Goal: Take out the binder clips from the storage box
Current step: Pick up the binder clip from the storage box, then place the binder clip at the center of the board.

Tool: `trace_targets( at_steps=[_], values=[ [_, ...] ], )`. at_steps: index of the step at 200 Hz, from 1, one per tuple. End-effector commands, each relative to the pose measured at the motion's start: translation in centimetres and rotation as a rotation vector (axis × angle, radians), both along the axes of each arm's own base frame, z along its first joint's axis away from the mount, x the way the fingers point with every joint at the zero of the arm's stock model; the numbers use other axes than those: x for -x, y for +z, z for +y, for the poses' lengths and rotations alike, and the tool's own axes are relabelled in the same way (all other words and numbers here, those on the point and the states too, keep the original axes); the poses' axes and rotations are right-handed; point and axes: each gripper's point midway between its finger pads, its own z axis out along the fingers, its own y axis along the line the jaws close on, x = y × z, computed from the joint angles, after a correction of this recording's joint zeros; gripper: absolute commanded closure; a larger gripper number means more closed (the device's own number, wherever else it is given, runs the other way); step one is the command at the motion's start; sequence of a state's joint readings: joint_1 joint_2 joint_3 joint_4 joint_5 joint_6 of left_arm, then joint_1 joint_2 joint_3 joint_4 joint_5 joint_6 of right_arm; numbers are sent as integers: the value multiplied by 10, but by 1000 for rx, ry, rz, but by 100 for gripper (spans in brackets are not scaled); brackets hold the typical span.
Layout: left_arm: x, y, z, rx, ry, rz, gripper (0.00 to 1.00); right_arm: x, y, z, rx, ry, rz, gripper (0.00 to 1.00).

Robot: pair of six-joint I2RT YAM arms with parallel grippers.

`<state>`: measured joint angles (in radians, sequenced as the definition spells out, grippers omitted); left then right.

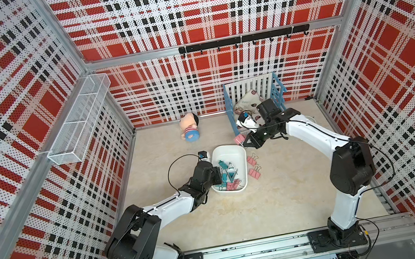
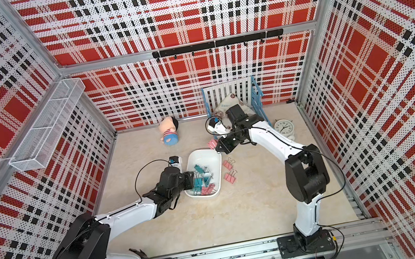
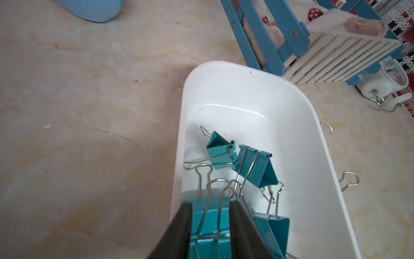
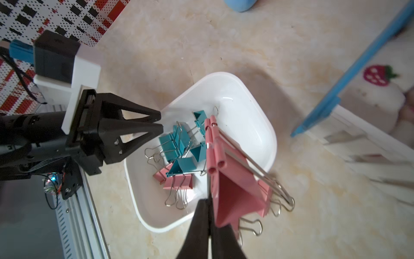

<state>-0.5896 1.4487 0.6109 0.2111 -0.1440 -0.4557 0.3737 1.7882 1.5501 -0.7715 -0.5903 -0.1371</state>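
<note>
Right wrist view, held clip: a pink clip hangs from the right jaws, which are closed on its wire handle. Its body points away from them.
Held clip from above: in both top views it sits outside the box, just past the far corner on the right arm's side, near the crib.
Clips left in box: a heap of clips, teal and pink, lies at the end nearer the arm bases. The far end is bare.
Clips out: two loose pink clips lie on the surface, just beside the box's right wall.
Left jaws: narrowly parted either side of a teal clip by the box's left wall. Whether they pinch it I cannot tell.
Nearer arm: the left arm is at the heap, while the right is apart from it and loaded.
Coming move, judged: the loose pink clips lie toward the right arm's base from the held clip, so lower it there and release.
</note>
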Motion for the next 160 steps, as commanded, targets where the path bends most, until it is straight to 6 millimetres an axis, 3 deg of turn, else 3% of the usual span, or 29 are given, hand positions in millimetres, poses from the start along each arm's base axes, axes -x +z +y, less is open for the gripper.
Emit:
trace_targets(
  at_steps=[1, 42, 90, 160],
  values=[
    [1, 2, 6, -28, 6, -15, 65, 17, 13, -12, -134, -37, 76, 91],
    [1, 2, 5, -27, -3, -17, 65, 35, 5, -48, -287, -127, 240, 92],
    [0, 5, 4, -21, -9, -29, 65, 36, -12, -77, -444, -248, 399, 94],
    [0, 9, 4, -14, -7, -44, 65, 22, -42, -79, -524, -327, 545, 94]
  ],
)
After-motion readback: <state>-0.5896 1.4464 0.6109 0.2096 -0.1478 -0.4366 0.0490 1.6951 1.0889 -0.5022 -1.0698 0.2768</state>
